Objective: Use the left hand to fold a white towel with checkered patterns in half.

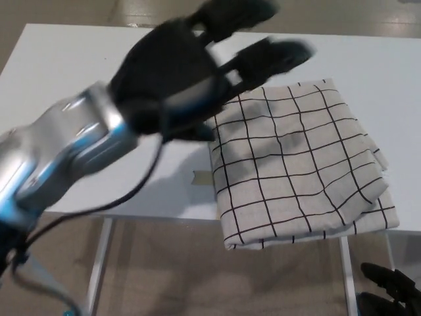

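Two thick fingers of your black left hand (pixel 191 66) are spread apart and hold nothing, hovering above the white table (pixel 79 85) just left of the white towel with black checkered lines (pixel 296 164). That towel lies folded over itself, its near edge hanging past the table's front edge. One careless sweep across it could catch a loose layer and undo the fold, or drag it off.

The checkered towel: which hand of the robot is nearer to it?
Left. The left hand hovers open beside the towel, at its upper-left corner; the right hand hangs below the table edge.
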Available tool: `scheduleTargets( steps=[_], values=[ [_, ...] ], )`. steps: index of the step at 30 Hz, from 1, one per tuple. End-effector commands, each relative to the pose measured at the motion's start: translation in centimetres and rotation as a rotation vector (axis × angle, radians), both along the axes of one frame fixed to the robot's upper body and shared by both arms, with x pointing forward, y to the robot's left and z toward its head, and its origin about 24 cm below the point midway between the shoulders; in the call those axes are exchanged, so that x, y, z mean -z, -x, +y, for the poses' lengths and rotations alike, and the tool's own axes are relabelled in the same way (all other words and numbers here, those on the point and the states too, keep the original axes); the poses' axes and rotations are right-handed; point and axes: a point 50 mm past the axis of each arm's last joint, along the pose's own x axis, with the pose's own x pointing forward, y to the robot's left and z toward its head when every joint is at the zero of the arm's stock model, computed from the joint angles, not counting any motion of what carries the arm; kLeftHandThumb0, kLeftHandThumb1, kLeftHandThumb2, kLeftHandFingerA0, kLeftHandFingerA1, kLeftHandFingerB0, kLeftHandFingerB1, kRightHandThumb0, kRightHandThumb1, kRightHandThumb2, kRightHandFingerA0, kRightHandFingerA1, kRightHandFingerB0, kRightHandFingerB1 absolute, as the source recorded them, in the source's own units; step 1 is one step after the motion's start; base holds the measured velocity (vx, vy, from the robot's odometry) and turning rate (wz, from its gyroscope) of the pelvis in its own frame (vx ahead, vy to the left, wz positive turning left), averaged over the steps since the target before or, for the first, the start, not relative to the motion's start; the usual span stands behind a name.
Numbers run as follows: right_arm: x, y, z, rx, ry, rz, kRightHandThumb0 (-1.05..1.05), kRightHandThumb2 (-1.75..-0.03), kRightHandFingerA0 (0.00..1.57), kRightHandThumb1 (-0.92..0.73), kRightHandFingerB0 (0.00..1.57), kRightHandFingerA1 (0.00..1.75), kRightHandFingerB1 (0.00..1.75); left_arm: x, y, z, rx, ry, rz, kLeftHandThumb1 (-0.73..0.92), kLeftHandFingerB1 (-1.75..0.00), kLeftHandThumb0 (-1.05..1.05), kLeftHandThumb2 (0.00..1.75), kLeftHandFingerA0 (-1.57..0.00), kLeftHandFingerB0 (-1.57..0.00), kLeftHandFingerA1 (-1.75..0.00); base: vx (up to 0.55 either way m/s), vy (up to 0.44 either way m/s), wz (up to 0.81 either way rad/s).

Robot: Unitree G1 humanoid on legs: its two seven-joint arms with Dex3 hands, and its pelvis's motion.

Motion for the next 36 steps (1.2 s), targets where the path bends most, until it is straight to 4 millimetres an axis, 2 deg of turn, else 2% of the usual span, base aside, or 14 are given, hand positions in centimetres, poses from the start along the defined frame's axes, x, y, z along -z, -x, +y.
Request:
scheduleTargets(
  steps=[1, 6, 7, 13, 14, 16, 18, 19, 25, 26, 30, 34, 35, 36],
  values=[
    [2.6, 4.3, -0.5, 0.056, 0.005, 0.135, -0.57, -0.89, 0.32, -0.55, 0.38, 0.51, 0.53, 4.3, 11.5, 12.8, -0.004, 0.518, 0.810, 0.16, -0.46, -0.36, 0.83, -0.01, 0.00, -0.49, 0.00, 0.000, 0.00],
    [2.6, 4.1, -0.6, 0.057, 0.006, 0.138, -0.55, -0.90, 0.32, -0.55, 0.38, 0.51, 0.53, 7.3, 13.3, 14.3, -0.101, 0.568, 0.938, 0.16, -0.46, -0.36, 0.83, -0.01, 0.00, -0.49, 0.00, 0.000, 0.00],
    [2.6, 4.0, -0.6, 0.059, 0.002, 0.136, -0.48, -0.61, 0.39, -0.70, 0.42, 0.38, 0.38, 7.8, 13.4, 14.4, -0.116, 0.578, 0.960, 0.15, -0.46, -0.36, 0.83, -0.01, 0.00, -0.49, 0.00, 0.000, 0.00],
    [2.6, 4.3, -0.9, 0.053, 0.003, 0.137, -0.48, -0.61, 0.39, -0.70, 0.42, 0.38, 0.38, 12.7, 14.9, 14.9, -0.254, 0.494, 1.069, 0.17, -0.46, -0.37, 0.84, -0.01, 0.00, -0.49, 0.00, 0.000, 0.00],
    [2.6, 4.4, -1.0, 0.052, 0.004, 0.142, -0.49, -0.61, 0.39, -0.70, 0.42, 0.38, 0.38, 15.0, 15.1, 15.4, -0.323, 0.517, 1.126, 0.18, -0.46, -0.37, 0.84, -0.01, 0.00, -0.49, 0.00, 0.000, 0.00],
    [2.8, 4.8, -0.8, 0.051, 0.001, 0.153, -0.49, -0.61, 0.39, -0.70, 0.42, 0.38, 0.38, 15.7, 15.5, 15.6, -0.350, 0.532, 1.155, 0.18, -0.46, -0.37, 0.84, -0.01, 0.00, -0.49, 0.00, 0.000, 0.00],
    [2.9, 5.1, -0.7, 0.061, 0.003, 0.157, -0.48, -0.61, 0.40, -0.70, 0.42, 0.38, 0.38, 17.6, 15.7, 16.0, -0.425, 0.544, 1.173, 0.19, -0.46, -0.36, 0.84, -0.01, 0.00, -0.49, 0.00, 0.000, 0.00],
    [2.9, 5.1, -0.7, 0.061, 0.003, 0.157, -0.48, -0.61, 0.40, -0.70, 0.42, 0.38, 0.38, 17.6, 15.7, 16.0, -0.425, 0.544, 1.173, 0.19, -0.46, -0.36, 0.84, -0.01, 0.00, -0.49, 0.00, 0.000, 0.00],
    [3.0, 5.3, -0.8, 0.074, 0.001, 0.168, -0.48, -0.60, 0.39, -0.67, 0.41, 0.38, 0.37, 23.6, 15.7, 17.8, -0.746, 0.572, 1.235, 0.14, -0.46, -0.36, 0.82, -0.02, -0.01, -0.49, 0.00, 0.000, 0.00],
    [2.9, 5.1, -0.7, 0.076, 0.001, 0.166, -0.48, -0.61, 0.38, -0.66, 0.40, 0.38, 0.37, 25.0, 15.8, 18.2, -0.830, 0.607, 1.240, 0.43, -0.35, -0.81, 0.75, -0.12, -0.16, -0.37, 0.00, 0.000, 0.00],
    [2.8, 4.7, -0.8, 0.074, -0.004, 0.154, -0.48, -0.61, 0.38, -0.67, 0.40, 0.37, 0.37, 26.8, 15.4, 18.3, -0.999, 0.734, 1.256, 0.41, -0.35, -0.75, 0.72, -0.13, -0.17, -0.36, 0.00, 0.000, 0.00],
    [2.5, 4.4, -1.0, 0.065, 0.002, 0.138, -0.48, -0.61, 0.38, -0.67, 0.40, 0.37, 0.37, 27.1, 14.8, 17.9, -1.040, 0.703, 1.231, 0.39, -0.35, -0.69, 0.69, -0.14, -0.18, -0.36, 0.00, 0.000, 0.00],
    [2.4, 4.2, -1.0, 0.062, 0.006, 0.135, -0.47, -0.61, 0.38, -0.68, 0.40, 0.37, 0.37, 27.1, 14.7, 17.9, -1.044, 0.689, 1.227, 0.45, -0.29, -0.66, 0.55, -0.17, -0.23, -0.29, 0.00, 0.000, 0.00],
    [2.4, 4.1, -1.0, 0.060, 0.008, 0.132, -0.47, -0.61, 0.38, -0.68, 0.40, 0.37, 0.37, 27.1, 14.6, 17.9, -1.046, 0.683, 1.226, 0.45, -0.29, -0.66, 0.55, -0.17, -0.23, -0.29, 0.00, 0.000, 0.00]
  ],
)
